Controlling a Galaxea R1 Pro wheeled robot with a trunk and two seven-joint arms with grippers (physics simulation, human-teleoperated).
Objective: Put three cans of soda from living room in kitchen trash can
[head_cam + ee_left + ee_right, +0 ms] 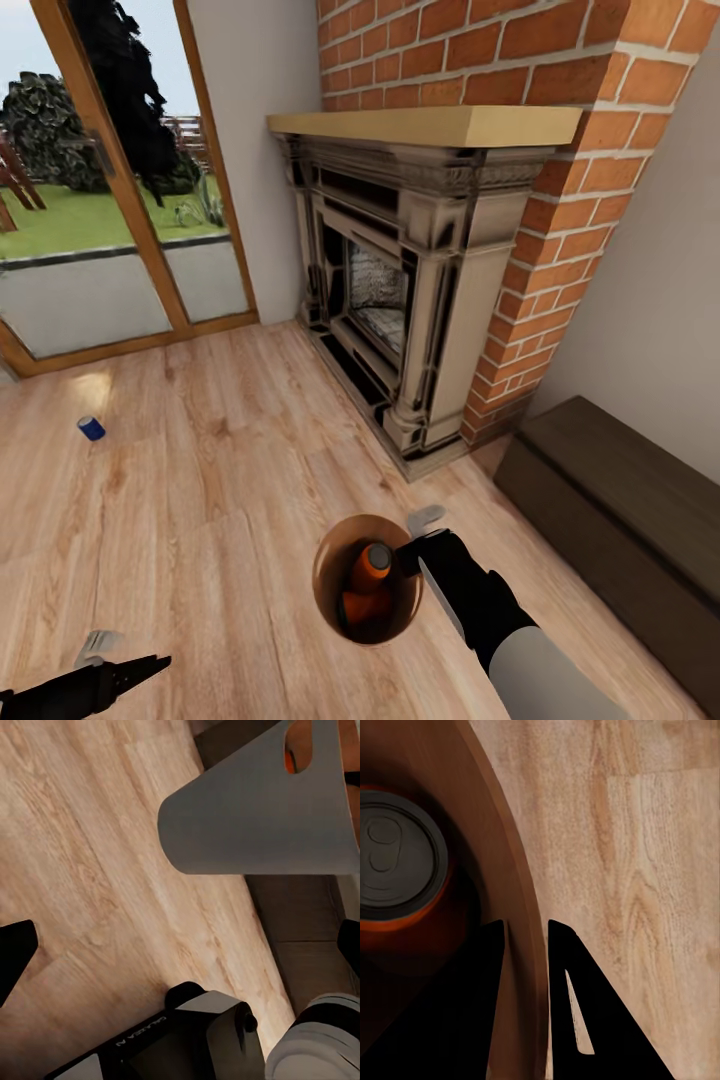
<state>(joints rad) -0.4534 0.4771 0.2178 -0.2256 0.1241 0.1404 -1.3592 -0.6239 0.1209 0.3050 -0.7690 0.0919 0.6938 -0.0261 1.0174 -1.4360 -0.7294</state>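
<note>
The trash can (pixel 330 585) hung above the wood floor (pixel 200 480) before the brick fireplace (pixel 400 290), carried by the right gripper (pixel 412 556), whose jaws were nearly closed, pinching the rim between them. At least 1 orange soda can (pixel 368 580) stood tilted inside. The left gripper (pixel 150 665) held nothing; its jaws stood wide open. With only a rim pinch, the bin could slip or tip during travel, spilling the can. A blue can (pixel 91 428) lay well apart near the glass door (pixel 110 200).
</note>
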